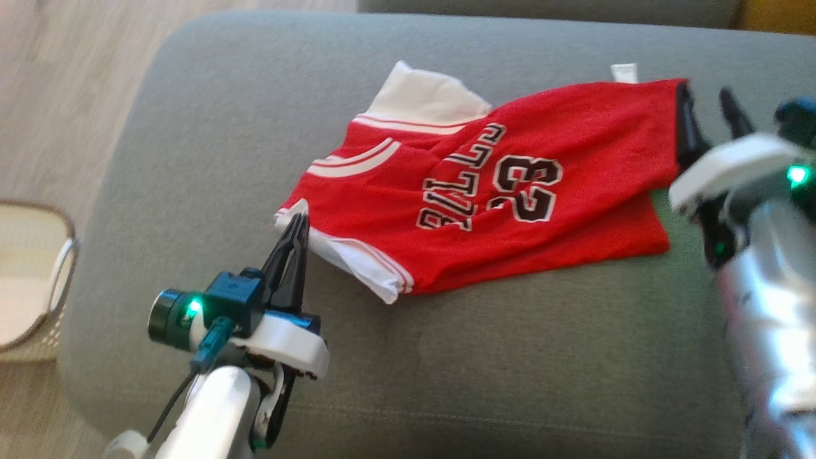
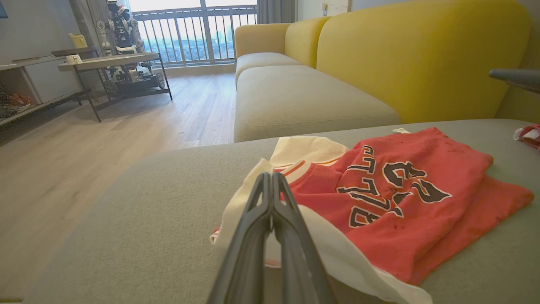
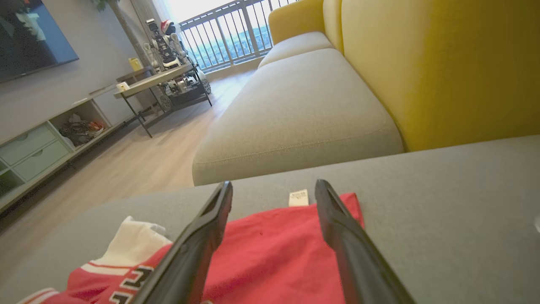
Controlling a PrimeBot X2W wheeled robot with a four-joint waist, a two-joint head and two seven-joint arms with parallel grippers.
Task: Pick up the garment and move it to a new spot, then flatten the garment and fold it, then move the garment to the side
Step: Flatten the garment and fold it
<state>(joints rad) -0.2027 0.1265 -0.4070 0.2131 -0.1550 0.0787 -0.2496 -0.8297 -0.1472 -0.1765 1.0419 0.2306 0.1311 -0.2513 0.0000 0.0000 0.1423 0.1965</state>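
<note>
The left pincer [image 1: 298, 220] is clamped on the jersey [image 1: 574, 127], its fingers pressed together. The white armhole trim rises to a small peak at the tips. In the left wrist view the fingers cover the trim behind them.

The right pincer [image 1: 709, 118] stands apart at the jersey's far-right edge, holding nothing. In the head view one finger hides that edge, and the forearm below is blurred and cut off. In the right wrist view the two fingers straddle the red cloth and a small white tag [image 3: 298, 197].

The jersey lies folded on the grey cushion [image 1: 446, 357], with a lower red layer poking out beneath. A crease breaks its lettering, so only "23" reads clearly.

A pale basket [image 1: 38, 280] is cut off at the left edge. In the left wrist view a red-and-white scrap [image 2: 529, 135] at the right edge is too cropped to identify.
</note>
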